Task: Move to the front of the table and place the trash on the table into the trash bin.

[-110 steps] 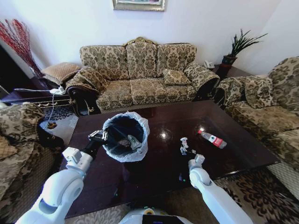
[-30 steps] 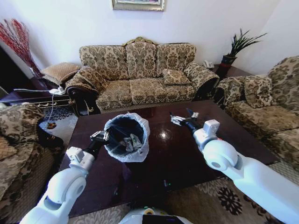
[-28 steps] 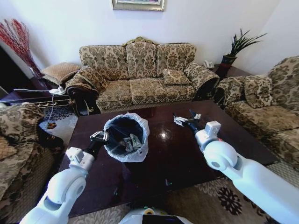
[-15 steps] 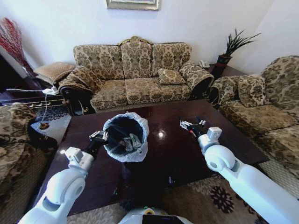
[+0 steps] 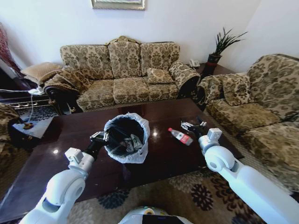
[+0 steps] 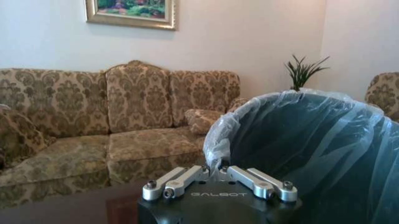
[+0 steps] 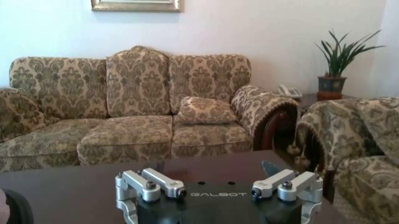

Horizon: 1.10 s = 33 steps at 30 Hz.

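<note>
I hold the small round black trash bin with its translucent white liner (image 5: 125,138) off the glossy dark brown coffee table (image 5: 42,154) with the left gripper (image 5: 99,136), its jaws closed on the bag-covered rim; I judge this keeps the opening within reach of the other arm. Several pieces of trash lie inside the bin. The right gripper (image 5: 193,126) hovers above the table with its jaws spread wide and nothing between them. The clear plastic bottle with a red label (image 5: 180,136) lies on its side just beside it. "GALBOT" is printed on both gripper bodies; I cannot read the bottle's label text.
</note>
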Tool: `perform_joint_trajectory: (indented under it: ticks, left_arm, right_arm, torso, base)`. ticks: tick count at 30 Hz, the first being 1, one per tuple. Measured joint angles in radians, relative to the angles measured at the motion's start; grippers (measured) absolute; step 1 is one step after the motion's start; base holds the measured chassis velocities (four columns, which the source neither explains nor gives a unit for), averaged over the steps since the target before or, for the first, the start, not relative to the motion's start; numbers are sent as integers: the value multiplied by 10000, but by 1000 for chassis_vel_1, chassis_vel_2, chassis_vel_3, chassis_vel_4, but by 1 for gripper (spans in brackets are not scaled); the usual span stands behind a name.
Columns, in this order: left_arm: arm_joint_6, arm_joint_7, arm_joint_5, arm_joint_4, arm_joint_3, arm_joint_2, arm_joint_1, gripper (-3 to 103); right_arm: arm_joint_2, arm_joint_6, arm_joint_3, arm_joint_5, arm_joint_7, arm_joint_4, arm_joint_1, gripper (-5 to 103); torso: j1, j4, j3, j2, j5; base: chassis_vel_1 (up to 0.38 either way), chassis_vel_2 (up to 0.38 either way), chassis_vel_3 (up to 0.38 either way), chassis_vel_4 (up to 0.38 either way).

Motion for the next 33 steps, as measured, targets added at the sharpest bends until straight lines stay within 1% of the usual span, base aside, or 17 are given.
perform_joint_trajectory:
  ticks: [3,6,7,8,13,15,16,17,19,20,21,22,24,25,27,29,33]
  left_arm:
    - [-2,-12,6,0,18,-13,-14,3]
    - [-81,-93,6,1,31,-33,10,3]
    - [-115,-123,37,0,31,-47,37,3]
    - [-145,-128,70,0,31,-58,58,3]
    - [-185,-144,127,-2,64,-64,96,3]
    - [-185,-155,130,-3,73,-64,96,3]
    - [-186,-164,132,-3,82,-59,93,3]
    - [-184,-177,137,-1,86,-48,92,3]
    - [-180,-182,143,0,86,-35,89,3]
    - [-164,-201,145,3,76,-20,83,3]
    - [-144,-203,145,11,72,-1,61,3]
    - [-144,-203,145,11,72,-1,61,3]
    - [-82,-198,144,110,115,84,-93,3]
    - [-82,-198,144,110,115,84,-93,3]
    - [-52,-164,139,212,177,99,-183,3]
    - [-47,-152,138,272,199,76,-204,3]
    - [-37,-148,140,520,341,105,-413,3]
  right_arm:
    - [29,156,0,-225,-21,-69,-81,100]
    - [88,392,49,-707,-233,-262,-262,100]
    - [154,453,160,-984,-397,-389,-439,100]
    - [203,461,251,-1116,-514,-494,-587,100]
    - [455,523,305,-1963,-1237,-1141,-1212,100]
    - [505,561,144,-2077,-1418,-1278,-1274,100]
    - [550,650,-152,-2148,-1648,-1479,-1262,100]
    - [589,754,-522,-2147,-1866,-1728,-1128,100]
    - [634,811,-838,-2095,-2041,-1966,-935,100]
    - [698,829,-1245,-1873,-2381,-2319,-585,100]
    - [738,787,-1495,-1629,-2653,-2556,-295,100]
    - [738,787,-1495,-1629,-2653,-2556,-295,100]
    - [825,587,-2084,-977,-3030,-3147,420,100]
    - [825,587,-2084,-977,-3030,-3147,420,100]
    - [915,517,-2752,-492,-3114,-3798,1184,100]
    - [964,510,-3048,-321,-3213,-4129,1536,100]
    - [1025,730,-3433,-186,-3895,-5004,1993,100]
  torso:
    - [-1,-1,-1,1,-3]
    - [0,0,0,0,3]
    - [0,8,0,0,6]
    - [0,3,0,0,4]
    - [4,-7,1,-1,8]
    - [3,-5,1,0,2]
    - [2,-6,0,0,-12]
    - [1,-2,0,0,-19]
    - [1,3,0,0,-10]
    - [1,13,0,0,0]
    - [1,13,0,0,-1]
    - [1,13,0,0,-1]
    - [2,2,0,0,-4]
    - [2,2,0,0,-4]
    - [3,-7,2,-1,3]
    - [3,-5,2,0,1]
    - [3,0,2,-1,1]
  base:
    - [-319,-325,394,421]
    - [-208,-254,326,338]
    - [-193,-173,298,322]
    - [-181,-173,179,224]
    - [-65,-78,100,39]
    - [0,0,0,0]
    - [0,0,0,0]
    - [39,76,-11,-12]
    - [69,76,-16,-27]
    - [61,88,-16,-3]
    - [61,47,19,-3]
    - [61,47,19,-3]
    - [0,0,0,0]
    - [0,0,0,0]
    - [0,0,0,0]
    - [0,0,0,0]
    - [0,0,0,0]
